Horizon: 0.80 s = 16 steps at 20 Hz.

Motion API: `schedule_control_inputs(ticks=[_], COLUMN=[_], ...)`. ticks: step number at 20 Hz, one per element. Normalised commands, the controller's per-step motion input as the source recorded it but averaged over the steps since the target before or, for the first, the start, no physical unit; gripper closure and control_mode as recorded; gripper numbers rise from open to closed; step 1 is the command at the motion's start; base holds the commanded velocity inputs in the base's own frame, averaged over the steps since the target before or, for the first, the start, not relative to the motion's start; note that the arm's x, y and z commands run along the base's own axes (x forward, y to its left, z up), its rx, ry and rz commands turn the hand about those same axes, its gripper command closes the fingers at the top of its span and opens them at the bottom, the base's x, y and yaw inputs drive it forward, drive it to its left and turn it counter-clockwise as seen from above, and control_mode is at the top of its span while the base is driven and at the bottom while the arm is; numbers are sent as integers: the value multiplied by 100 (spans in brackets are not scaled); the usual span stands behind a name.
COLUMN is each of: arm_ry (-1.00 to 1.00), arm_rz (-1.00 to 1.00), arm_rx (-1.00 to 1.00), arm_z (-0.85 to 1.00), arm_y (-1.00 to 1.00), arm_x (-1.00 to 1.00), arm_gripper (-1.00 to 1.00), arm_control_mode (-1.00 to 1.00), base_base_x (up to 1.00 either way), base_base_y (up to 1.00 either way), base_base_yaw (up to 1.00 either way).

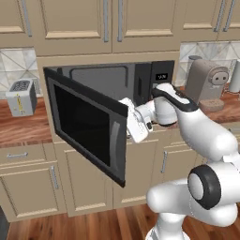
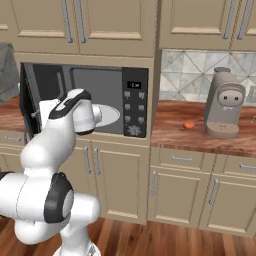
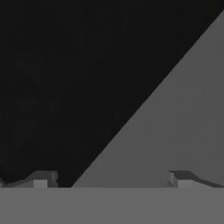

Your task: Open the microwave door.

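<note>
Nearest the hand camera, the wide black glass-windowed microwave door point(image 1: 89, 126) stands swung out to about half open, hinged at left. Behind it, the large black built-in microwave point(image 2: 107, 97) shows a grey cavity holding 1 pale round turntable plate point(image 2: 107, 115). White two-finger gripper point(image 1: 136, 126) sits behind the door's free edge, fingers spread, grasping nothing. Judgement: keep pushing along the door's arc, contact close to the free edge.

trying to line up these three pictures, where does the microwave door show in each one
Left base view: the microwave door swings out wide across the left centre, with the gripper at its free edge.
Right base view: it is a thin, edge-on strip at the far left.
Hand view: probably the dark surface across the upper left, too close to be sure.
Shared landmark: the button panel.
</note>
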Motion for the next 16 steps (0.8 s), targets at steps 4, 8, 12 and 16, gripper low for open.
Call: schedule_control_inputs(ticks=[4,8,12,16], arm_ry=[3,1,0,-1], arm_rz=[3,0,-1,-8], arm_rx=[0,0,0,3], arm_z=[0,0,-4,-12], arm_y=[100,100,100,100], arm_x=[-1,0,0,0], arm_gripper=[-100,-100,-100,-100], arm_control_mode=[-100,-100,-100,-100], base_base_x=[0,0,0,0], base_base_y=[0,0,0,0], base_base_yaw=[0,0,0,0])
